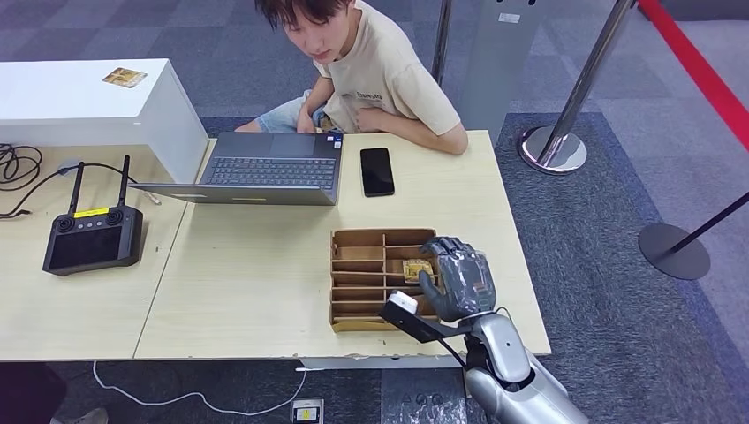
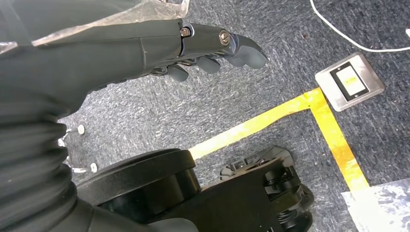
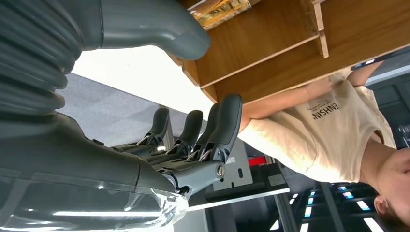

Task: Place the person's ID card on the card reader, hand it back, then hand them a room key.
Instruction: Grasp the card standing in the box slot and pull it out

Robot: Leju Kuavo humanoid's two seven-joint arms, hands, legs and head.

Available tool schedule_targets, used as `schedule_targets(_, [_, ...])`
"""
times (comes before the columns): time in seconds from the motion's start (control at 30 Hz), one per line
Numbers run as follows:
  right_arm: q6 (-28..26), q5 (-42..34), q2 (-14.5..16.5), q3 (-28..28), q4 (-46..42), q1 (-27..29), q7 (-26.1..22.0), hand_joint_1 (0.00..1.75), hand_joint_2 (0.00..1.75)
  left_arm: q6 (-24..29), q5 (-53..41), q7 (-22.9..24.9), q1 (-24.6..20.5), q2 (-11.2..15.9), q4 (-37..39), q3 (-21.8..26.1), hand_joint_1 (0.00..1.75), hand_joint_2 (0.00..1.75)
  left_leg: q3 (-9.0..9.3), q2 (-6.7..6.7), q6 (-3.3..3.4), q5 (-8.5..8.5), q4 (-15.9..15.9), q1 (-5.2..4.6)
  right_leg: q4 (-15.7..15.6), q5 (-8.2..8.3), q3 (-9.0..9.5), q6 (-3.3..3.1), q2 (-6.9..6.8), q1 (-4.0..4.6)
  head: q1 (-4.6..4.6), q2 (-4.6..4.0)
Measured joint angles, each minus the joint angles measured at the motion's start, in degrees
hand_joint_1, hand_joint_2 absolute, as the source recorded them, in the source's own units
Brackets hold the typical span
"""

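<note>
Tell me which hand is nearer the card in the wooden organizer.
Right. The right hand hovers at the wooden organizer beside the card; the left hand hangs over the floor.

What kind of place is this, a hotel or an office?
Probably a mock hotel check-in desk set up in an office: a person sits across a table with a laptop, a card tray and queue posts on carpet.

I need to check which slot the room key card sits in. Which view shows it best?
Head view: the card lies in the wooden organizer beside the right hand. Right wrist view catches just its edge.
</note>
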Motion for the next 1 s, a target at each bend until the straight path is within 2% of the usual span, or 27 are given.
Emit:
schedule_targets(0.07, [-0.1, 0.0, 0.0, 0.0, 0.2, 0.1, 0.0, 0.8, 1.75, 0.0, 0.0, 0.0, 0.0, 0.0, 0.0, 0.0, 0.0, 1.75, 0.0, 0.0, 0.0, 0.0, 0.0, 0.0, 0.0, 0.0, 0.0, 0.0, 0.0, 0.0, 0.01, 0.0])
schedule_targets(0.23, [-0.5, -0.2, 0.1, 0.0, 0.6, 0.2, 0.0, 0.99, 1.75, 0.0, 0.0, 0.0, 0.0, 0.0, 0.0, 0.0, 0.0, 1.75, 0.0, 0.0, 0.0, 0.0, 0.0, 0.0, 0.0, 0.0, 0.0, 0.0, 0.0, 0.0, 0.01, 0.0])
schedule_targets(0.47, [-0.8, -0.3, 0.2, 0.0, 1.1, 0.4, 0.0, 0.9, 1.75, 0.0, -0.2, 0.1, 0.0, 0.0, 0.0, 0.0, 0.0, 1.75, 0.0, 0.0, 0.0, 0.0, 0.0, 0.0, 0.0, 0.0, 0.0, 0.0, 0.0, 0.0, 0.01, 0.0])
schedule_targets(0.63, [-1.0, -0.6, 0.3, 0.0, 1.1, 0.4, 0.0, 0.73, 1.75, 0.0, -0.5, 0.1, 0.0, 0.0, 0.0, 0.0, 0.0, 1.75, 0.01, 0.0, 0.0, 0.0, 0.0, 0.0, 0.0, 0.0, 0.0, 0.0, 0.0, 0.0, 0.0, 0.0])
schedule_targets(0.83, [-1.3, -0.8, 0.3, 0.0, 1.2, 0.4, 0.0, 0.74, 1.75, 0.0, -0.5, 0.3, 0.0, 0.0, 0.0, 0.0, 0.0, 1.75, 0.01, 0.01, 0.0, 0.0, 0.0, 0.0, 0.0, 0.0, 0.0, 0.0, 0.0, 0.0, 0.01, 0.0])
schedule_targets(1.0, [-1.7, -0.9, 0.4, 0.0, 1.3, 0.4, 0.0, 0.81, 1.75, 0.0, -0.5, 0.3, 0.0, 0.0, 0.0, 0.0, 0.0, 1.75, 0.01, 0.01, 0.0, 0.0, 0.0, 0.0, 0.0, 0.0, 0.0, 0.0, 0.0, 0.0, 0.01, 0.0])
